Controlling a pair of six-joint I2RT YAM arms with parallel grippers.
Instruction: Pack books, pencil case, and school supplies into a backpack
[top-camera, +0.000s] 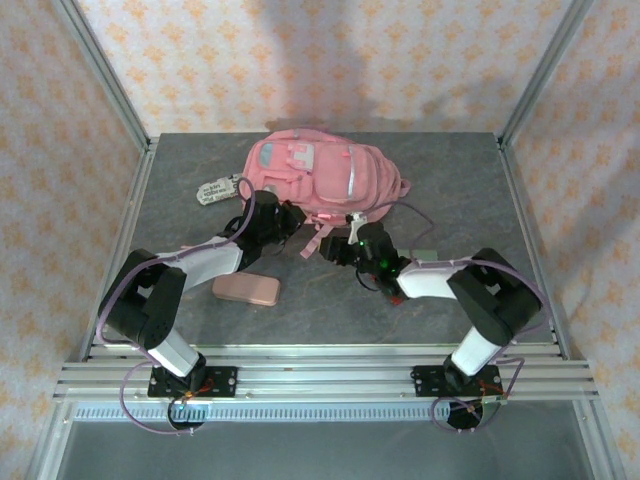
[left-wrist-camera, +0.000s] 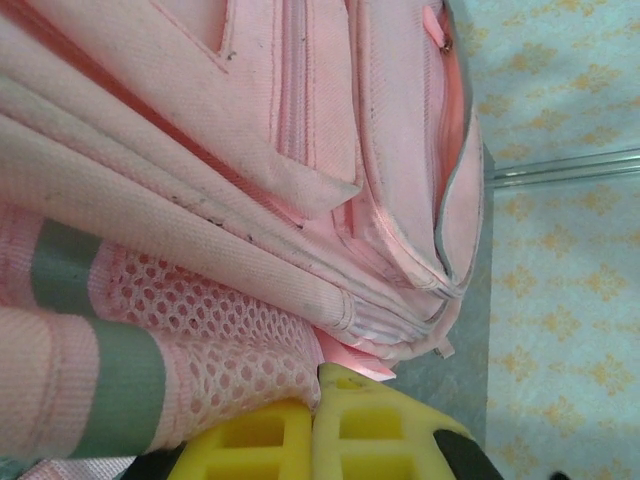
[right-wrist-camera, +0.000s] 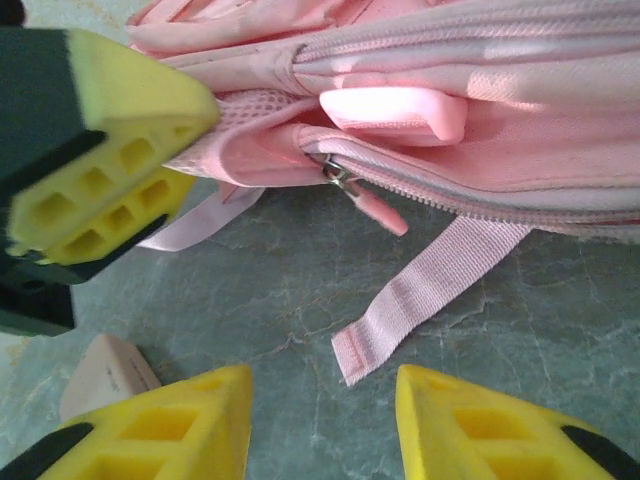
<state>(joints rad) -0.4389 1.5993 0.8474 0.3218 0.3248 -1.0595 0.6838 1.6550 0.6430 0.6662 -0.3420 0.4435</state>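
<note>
Backpack (top-camera: 325, 175) lies upper centre on the tabletop (top-camera: 470, 190). Left end effector (left-wrist-camera: 318, 390) is closed narrow, tips against the mesh (left-wrist-camera: 220, 330) at the pack's lower-left edge; can't tell if fabric is pinched. Right end effector (right-wrist-camera: 322, 395) is parted and holds nothing, just below the zipper pull (right-wrist-camera: 375, 205) and loose strap (right-wrist-camera: 430, 290).

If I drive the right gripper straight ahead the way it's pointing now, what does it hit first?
Most likely the loose strap lying on the table just ahead of the open right gripper, then the backpack at its zippered edge behind it. Depth is hard to judge.
</note>
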